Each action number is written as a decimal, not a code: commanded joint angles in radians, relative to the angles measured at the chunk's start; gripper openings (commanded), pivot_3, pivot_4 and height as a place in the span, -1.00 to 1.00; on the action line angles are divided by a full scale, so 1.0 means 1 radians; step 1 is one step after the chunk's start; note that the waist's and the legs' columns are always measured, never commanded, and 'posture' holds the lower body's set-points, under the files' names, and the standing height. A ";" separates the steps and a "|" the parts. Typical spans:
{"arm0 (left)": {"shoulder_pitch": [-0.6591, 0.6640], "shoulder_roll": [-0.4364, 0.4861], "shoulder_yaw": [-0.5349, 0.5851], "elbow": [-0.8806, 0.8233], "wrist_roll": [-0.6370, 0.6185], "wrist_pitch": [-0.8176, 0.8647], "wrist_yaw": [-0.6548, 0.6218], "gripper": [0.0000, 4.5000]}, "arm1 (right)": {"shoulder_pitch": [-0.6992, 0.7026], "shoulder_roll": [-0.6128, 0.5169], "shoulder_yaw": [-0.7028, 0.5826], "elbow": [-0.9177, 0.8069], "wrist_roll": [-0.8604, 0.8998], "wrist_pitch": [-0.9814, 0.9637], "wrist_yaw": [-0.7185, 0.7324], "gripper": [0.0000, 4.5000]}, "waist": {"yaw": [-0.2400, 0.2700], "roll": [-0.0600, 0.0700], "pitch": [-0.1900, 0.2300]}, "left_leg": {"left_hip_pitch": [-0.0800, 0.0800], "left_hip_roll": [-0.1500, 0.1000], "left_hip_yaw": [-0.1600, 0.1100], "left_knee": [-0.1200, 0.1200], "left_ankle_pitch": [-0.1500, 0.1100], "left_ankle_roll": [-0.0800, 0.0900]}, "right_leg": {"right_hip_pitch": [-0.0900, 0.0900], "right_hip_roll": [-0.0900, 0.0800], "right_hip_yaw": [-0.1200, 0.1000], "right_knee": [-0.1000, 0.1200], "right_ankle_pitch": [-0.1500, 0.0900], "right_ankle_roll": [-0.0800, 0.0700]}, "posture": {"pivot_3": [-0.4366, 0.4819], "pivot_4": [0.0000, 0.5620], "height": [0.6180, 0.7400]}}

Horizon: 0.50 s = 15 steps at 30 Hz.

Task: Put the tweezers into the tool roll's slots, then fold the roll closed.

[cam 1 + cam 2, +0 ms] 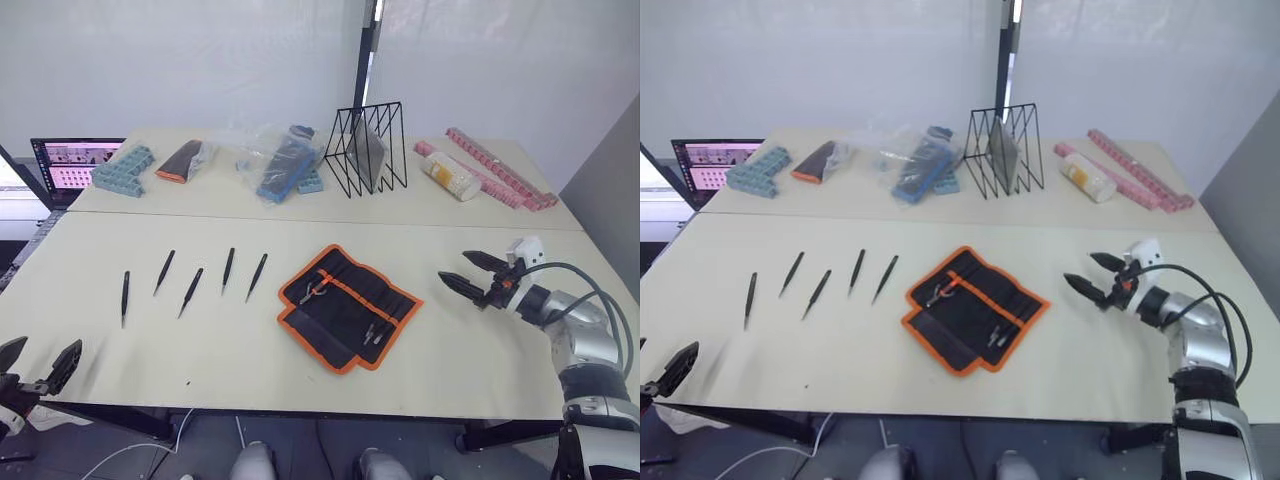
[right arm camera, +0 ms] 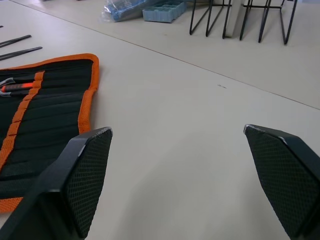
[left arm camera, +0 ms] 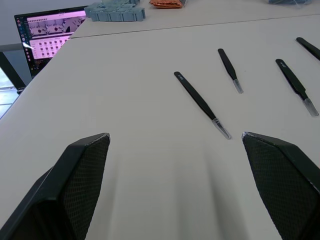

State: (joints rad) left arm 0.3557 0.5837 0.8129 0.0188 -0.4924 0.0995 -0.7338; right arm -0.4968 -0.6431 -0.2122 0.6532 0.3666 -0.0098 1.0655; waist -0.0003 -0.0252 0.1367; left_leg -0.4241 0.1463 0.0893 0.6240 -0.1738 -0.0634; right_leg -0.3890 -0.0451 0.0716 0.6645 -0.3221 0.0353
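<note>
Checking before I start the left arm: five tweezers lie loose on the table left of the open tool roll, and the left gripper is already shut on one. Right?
Not quite. The left gripper is open and holds nothing, as its wrist view shows. Five tweezers do lie loose left of the open tool roll.

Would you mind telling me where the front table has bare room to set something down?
Bare patches: between the tool roll and the right claw, and along the near edge in front of the tweezers, beside the left claw. The rear table is crowded with bags, trays and a wire rack.
</note>
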 commanded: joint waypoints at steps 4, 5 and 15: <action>0.013 0.008 0.032 0.019 -0.016 -0.033 0.006 1.00 | 0.010 -0.009 -0.032 -0.087 0.021 0.008 -0.018 0.99 | -0.009 0.000 0.000 | 0.000 0.000 0.000 0.000 0.000 0.000 | 0.000 0.000 0.000 0.000 0.000 0.000 | -0.05 -0.47 0.55; 0.015 0.008 0.033 0.022 -0.016 -0.035 0.006 1.00 | 0.012 -0.008 -0.032 -0.099 0.024 0.014 -0.021 0.99 | -0.010 0.000 0.000 | 0.000 0.000 0.000 0.000 0.000 0.000 | 0.000 0.000 0.000 0.000 0.000 0.000 | -0.05 -0.47 0.55; 0.033 -0.003 0.022 -0.051 -0.023 -0.001 0.056 1.00 | -0.181 0.048 0.068 -0.240 0.068 0.188 0.055 0.99 | -0.019 0.000 0.000 | 0.000 0.001 0.001 -0.001 0.000 0.000 | -0.002 0.000 0.000 0.002 0.000 -0.001 | -0.05 -0.47 0.55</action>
State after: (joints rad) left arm 0.3781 0.5816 0.8132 0.0134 -0.5040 0.0956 -0.7010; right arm -0.6467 -0.5927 -0.1573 0.4680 0.4076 0.1464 1.0802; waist -0.0193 -0.0247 0.1370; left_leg -0.4240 0.1469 0.0901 0.6226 -0.1738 -0.0635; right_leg -0.3908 -0.0447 0.0719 0.6661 -0.3224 0.0346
